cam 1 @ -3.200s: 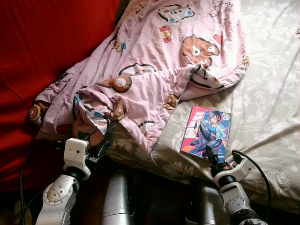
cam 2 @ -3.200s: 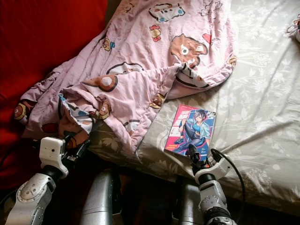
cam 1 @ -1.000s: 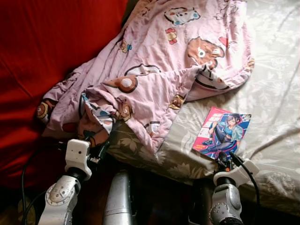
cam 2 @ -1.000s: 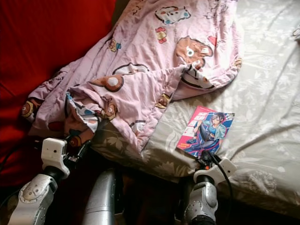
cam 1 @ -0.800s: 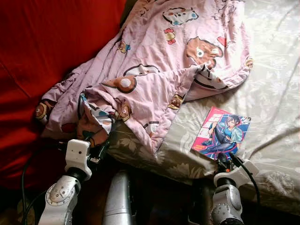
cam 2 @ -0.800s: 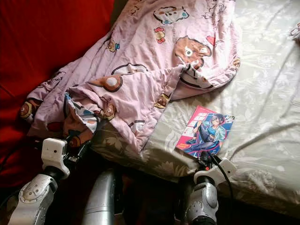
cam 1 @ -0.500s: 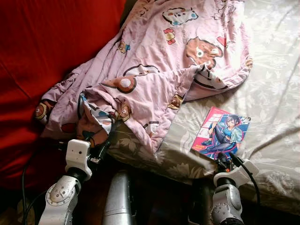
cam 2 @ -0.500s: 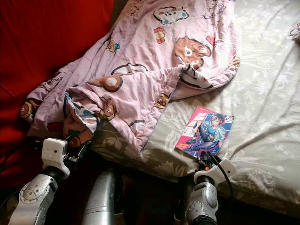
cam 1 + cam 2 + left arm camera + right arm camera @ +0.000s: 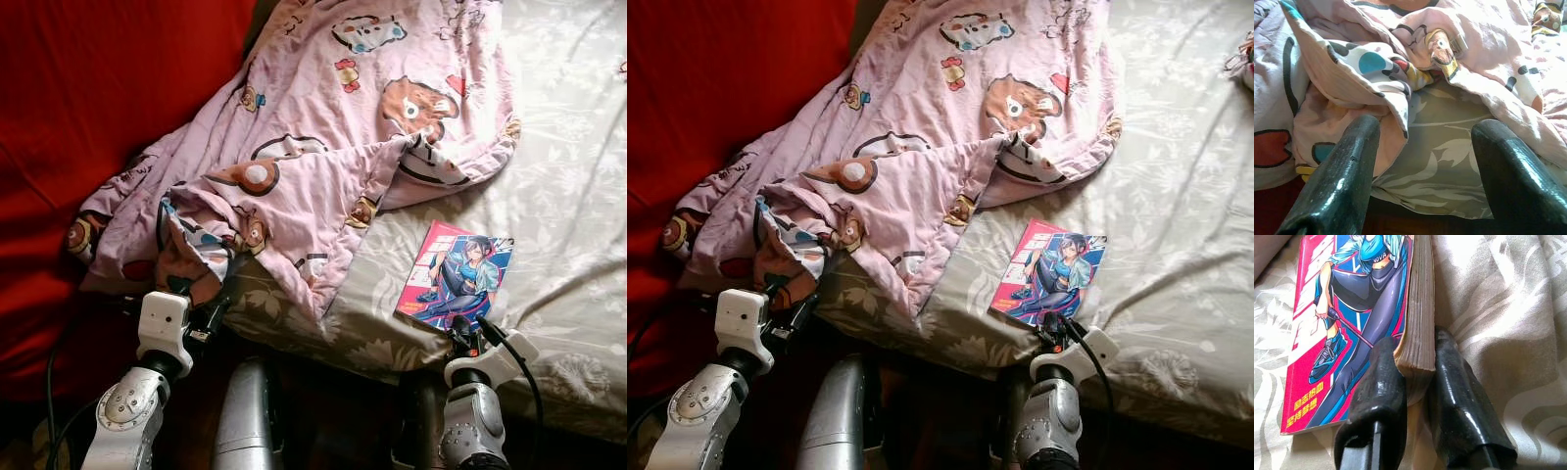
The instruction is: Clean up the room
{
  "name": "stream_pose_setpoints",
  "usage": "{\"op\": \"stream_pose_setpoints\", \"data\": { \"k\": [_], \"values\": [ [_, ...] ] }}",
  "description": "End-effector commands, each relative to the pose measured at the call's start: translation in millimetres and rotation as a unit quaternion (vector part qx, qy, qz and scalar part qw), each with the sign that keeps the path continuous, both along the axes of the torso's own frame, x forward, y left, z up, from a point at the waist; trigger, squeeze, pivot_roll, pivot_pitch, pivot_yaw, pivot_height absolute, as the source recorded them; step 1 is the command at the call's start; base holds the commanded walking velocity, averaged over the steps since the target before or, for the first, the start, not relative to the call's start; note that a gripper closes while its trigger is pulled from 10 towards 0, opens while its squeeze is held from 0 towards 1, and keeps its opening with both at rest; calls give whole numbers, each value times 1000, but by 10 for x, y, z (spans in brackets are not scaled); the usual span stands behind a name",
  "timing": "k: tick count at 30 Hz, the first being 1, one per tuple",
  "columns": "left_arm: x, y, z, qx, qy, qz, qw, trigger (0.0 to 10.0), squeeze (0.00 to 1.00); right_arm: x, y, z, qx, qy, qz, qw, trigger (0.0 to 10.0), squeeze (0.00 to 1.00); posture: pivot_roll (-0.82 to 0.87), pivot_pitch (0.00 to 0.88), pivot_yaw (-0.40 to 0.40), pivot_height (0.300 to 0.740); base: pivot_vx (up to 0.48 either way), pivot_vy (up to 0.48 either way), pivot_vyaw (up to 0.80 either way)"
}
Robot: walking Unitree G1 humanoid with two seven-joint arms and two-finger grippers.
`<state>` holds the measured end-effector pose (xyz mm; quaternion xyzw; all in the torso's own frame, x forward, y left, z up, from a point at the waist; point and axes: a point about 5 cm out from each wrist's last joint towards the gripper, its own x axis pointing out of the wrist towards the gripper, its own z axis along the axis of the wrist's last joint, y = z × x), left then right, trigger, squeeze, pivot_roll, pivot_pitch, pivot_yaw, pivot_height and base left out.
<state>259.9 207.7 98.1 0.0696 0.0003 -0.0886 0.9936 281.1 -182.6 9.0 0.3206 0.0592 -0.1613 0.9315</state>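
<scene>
Book (image 9: 455,275) shifted slightly right, spine leaning right

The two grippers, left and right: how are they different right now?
The right gripper has its fingers shut on a corner of the comic book; the left gripper has its fingers spread open, holding nothing. The right one reaches onto the floral bedsheet, the left one sits at the mattress edge facing the rumpled pink blanket. Both have two black fingers.
</scene>
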Motion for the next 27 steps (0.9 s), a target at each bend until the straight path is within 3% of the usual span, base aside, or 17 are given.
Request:
{"op": "stream_pose_setpoints", "data": {
  "k": [1,7,13,14,15,16,19,25,26,27],
  "values": [
    [-44,15,-79,3,13,3,1000,10000,0,-64,23,-76,6,16,1,1000,0,0,232,252,53,574,0,0,0],
    [-43,20,-78,4,13,4,1000,10000,0,16,1,75,-40,-18,5,999,0,0,231,251,54,574,0,0,0],
    [-37,21,-79,4,13,3,1000,10000,0,85,-52,112,8,-22,-20,1000,0,0,229,249,52,574,0,0,0],
    [-37,20,-80,4,13,3,1000,10000,0,71,-55,77,18,-13,-22,1000,4118,0,229,249,52,574,0,0,0],
    [-37,19,-80,4,13,3,1000,10000,0,46,-50,22,33,1,-23,999,9098,0,232,249,53,574,0,0,0],
    [-37,19,-80,4,13,3,1000,10000,0,40,-47,11,37,4,-22,999,10000,0,232,249,53,574,0,0,0],
    [-46,21,-84,4,14,3,1000,10000,0,-37,-34,-97,57,32,-30,997,10000,0,233,250,53,574,0,0,0],
    [-45,21,-84,5,13,3,1000,10000,0,-66,-33,-121,62,34,-31,997,10000,0,232,252,54,574,0,0,0],
    [-45,22,-84,5,13,3,1000,10000,0,-62,-32,-117,63,33,-31,997,10000,404,230,252,55,574,0,0,0],
    [-44,22,-84,5,13,3,1000,10000,0,-60,-32,-114,62,31,-30,997,10000,1000,230,252,55,574,0,0,0]
  ]
}}
